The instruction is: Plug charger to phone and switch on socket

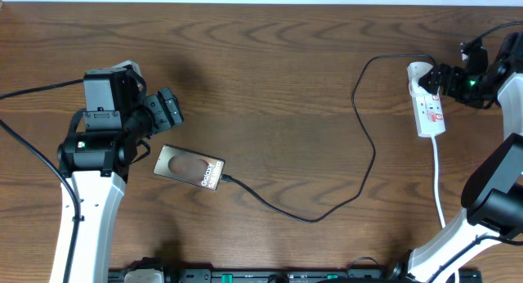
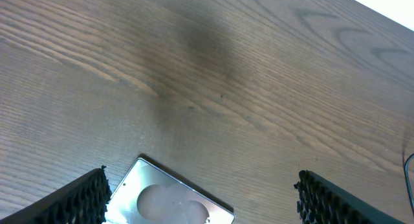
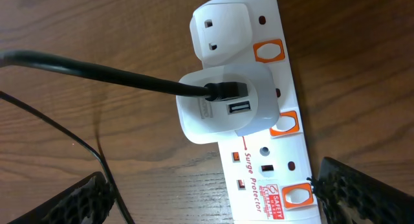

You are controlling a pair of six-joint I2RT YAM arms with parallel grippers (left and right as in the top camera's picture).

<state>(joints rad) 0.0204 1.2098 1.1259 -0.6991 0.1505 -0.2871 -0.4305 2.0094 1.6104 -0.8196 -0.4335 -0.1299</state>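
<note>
**Dark wood table, cable laid from phone to socket**

Overhead: on the table [image 1: 270, 62] the phone [image 1: 189, 168] lies left of centre. The charger [image 1: 359, 160] runs from its lettered end to the socket [image 1: 431, 111] far right.

Left wrist: the left gripper [image 2: 202, 182] is spread wide over the phone's end.

Right wrist: the right gripper [image 3: 210, 182] is spread wide with the socket between its fingers, and the black cable is plugged into a white adapter [image 3: 220, 111].

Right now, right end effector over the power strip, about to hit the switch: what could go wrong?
1. The orange switch sits tight against the white adapter; a finger may press the adapter or a neighbouring switch instead.
2. The charger runs close by the right end effector; snagging it could tug the plug from the phone or drag the socket.
</note>
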